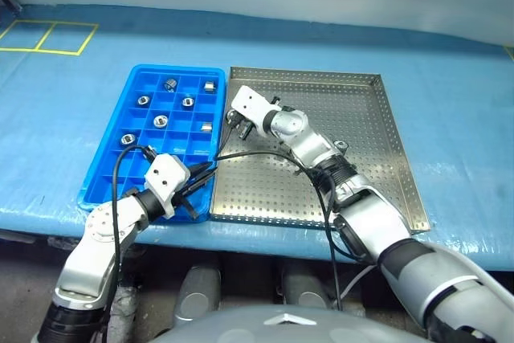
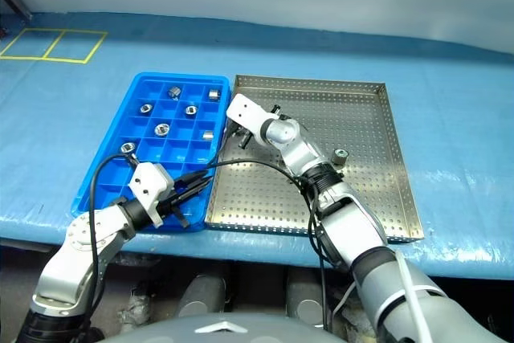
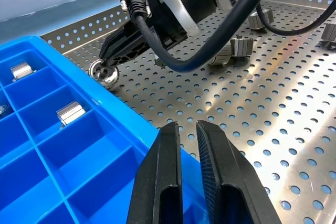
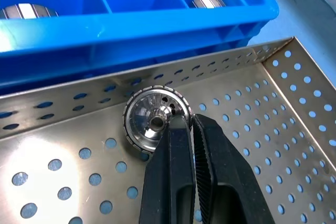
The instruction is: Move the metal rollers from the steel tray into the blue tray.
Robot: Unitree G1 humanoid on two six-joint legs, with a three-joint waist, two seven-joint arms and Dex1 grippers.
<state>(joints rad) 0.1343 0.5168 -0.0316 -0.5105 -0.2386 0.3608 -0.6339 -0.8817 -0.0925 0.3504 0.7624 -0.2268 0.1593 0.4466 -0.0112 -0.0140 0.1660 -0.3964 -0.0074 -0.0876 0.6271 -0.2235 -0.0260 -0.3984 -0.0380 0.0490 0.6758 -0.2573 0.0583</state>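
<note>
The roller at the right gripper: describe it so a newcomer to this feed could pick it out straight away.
Start at the steel tray, right of the blue tray. Go to its far left corner beside the blue tray, where the right gripper is shut at a metal roller. Unlike the rollers lying in blue compartments or the others farther out on the steel tray, it lies on the perforated floor against the rim, with black fingers at it.

Head stereo pair looking forward and down over both trays; wrist views close along pincer fingers, sharing the steel tray edge beside the blue tray.
</note>
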